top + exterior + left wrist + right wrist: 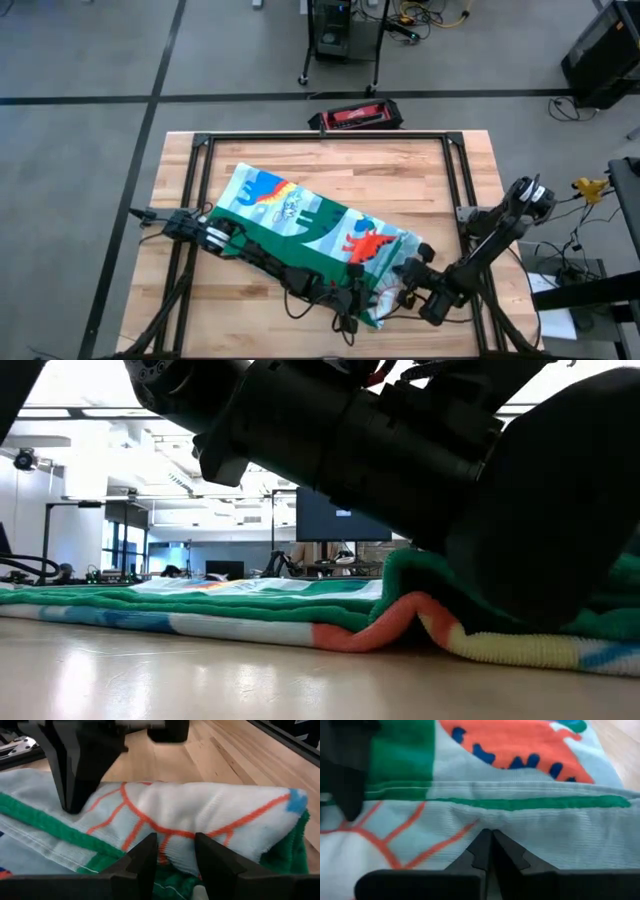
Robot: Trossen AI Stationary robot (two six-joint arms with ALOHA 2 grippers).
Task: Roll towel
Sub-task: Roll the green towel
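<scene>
Dinosaur towel (300, 222) is lying diagonally across the wooden counter (400, 170), with its near edge folded over into a thick hump at the front. Left tool (174, 856) is sitting part-open, fingers straddling that fold's orange-lined white cloth. Right tool (491, 851) is pressing down on the same edge with fingers closed tip to tip, nothing visibly pinched between them.

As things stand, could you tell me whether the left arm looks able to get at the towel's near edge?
Probably yes. The left tool is already low at the towel, its fingers apart with a fold of cloth between them. The right tool, fingers shut, works the same edge close by, so crowding is the only likely hindrance.
</scene>
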